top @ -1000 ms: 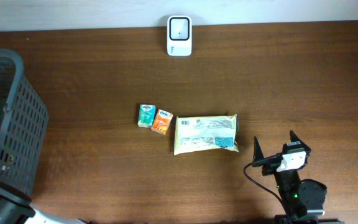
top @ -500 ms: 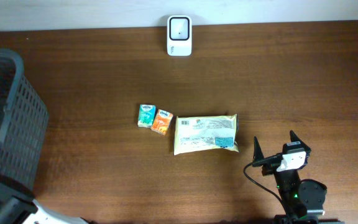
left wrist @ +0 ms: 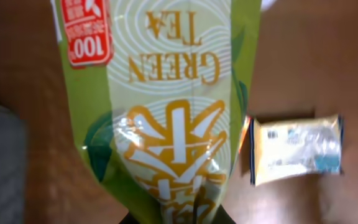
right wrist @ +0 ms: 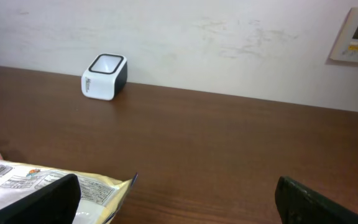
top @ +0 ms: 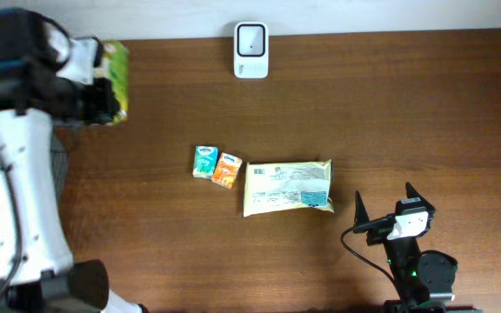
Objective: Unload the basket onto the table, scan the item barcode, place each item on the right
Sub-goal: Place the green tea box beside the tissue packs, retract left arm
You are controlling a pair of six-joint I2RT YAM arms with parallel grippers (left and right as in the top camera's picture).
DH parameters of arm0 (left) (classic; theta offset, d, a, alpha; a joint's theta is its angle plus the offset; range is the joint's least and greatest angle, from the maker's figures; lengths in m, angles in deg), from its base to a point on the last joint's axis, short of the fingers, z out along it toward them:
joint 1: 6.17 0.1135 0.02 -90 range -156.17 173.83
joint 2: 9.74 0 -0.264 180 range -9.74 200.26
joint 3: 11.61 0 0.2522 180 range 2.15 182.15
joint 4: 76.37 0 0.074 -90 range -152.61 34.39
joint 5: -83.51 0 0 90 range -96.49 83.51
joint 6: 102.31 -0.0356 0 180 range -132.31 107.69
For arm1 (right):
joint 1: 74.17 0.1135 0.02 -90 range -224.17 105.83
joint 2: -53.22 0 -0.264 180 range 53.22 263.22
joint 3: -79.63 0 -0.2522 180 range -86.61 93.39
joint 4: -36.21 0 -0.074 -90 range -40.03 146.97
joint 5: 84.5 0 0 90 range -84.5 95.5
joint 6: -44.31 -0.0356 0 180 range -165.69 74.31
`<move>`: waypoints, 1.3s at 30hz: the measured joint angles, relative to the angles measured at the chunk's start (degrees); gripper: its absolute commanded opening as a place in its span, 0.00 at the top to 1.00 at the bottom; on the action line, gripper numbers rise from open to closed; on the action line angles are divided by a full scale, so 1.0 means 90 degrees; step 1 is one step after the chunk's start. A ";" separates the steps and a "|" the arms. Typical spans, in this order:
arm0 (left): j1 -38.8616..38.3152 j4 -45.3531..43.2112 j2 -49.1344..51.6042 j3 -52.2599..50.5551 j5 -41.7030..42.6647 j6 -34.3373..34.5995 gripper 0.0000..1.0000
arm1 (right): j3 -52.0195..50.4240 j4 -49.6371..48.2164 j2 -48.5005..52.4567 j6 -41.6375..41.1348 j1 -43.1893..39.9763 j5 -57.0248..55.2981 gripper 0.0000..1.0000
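Your brown wooden desk point(top: 407, 104) fills the overhead view, with a pale wall point(right wrist: 229, 37) along its far edge. Your white left arm point(top: 20, 191) rises along the desk's left side and reaches to the far left corner. There your left claw point(top: 101, 96) is clamped on the green tea pouch point(top: 116, 74), its fingers pressed together on one end of it. In the left wrist view the pouch point(left wrist: 166, 106) fills most of the picture: "GREEN TEA" reads upside down, and a red label sits near the top edge.

The pouch is well to the left of the barcode scanner point(top: 250, 50) and clear of it. The scanner is a small white unit standing at the far edge, against the wall.

Near the middle of the desk lies a yellow snack pack point(top: 288, 187), flat, with its printed label facing up. Just left of it an orange box point(top: 227, 170) and a teal box point(top: 204, 162) sit side by side, touching each other.

Your right claw point(top: 385, 202) hovers at the near right, close to the snack pack's right end, its fingers spread wide apart and holding nothing.
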 measured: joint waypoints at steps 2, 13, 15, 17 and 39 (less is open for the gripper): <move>-0.0301 -0.0661 0.0080 -0.1423 -0.0124 0.0024 1.00 | 0.0000 -0.0002 0.0005 -0.0002 -0.0002 0.0000 0.01; -0.0967 -0.4809 0.0211 -0.6164 -0.0177 0.0668 1.00 | 0.0000 -0.0002 0.0000 -0.0002 0.0000 0.0000 0.01; -0.1025 -0.5081 0.0211 -0.6331 -0.0177 0.0716 1.00 | 0.0000 0.0000 0.0000 0.0000 0.0000 0.0002 0.01; -0.1212 -0.5229 0.0211 -0.6339 -0.0192 0.0719 0.85 | 0.0000 -0.0002 0.0000 0.0000 -0.0002 0.0000 0.01; -0.1581 -0.5037 -0.3169 -0.4741 -0.2606 0.0806 0.01 | 0.0000 0.0000 0.0000 0.0000 0.0000 0.0000 0.01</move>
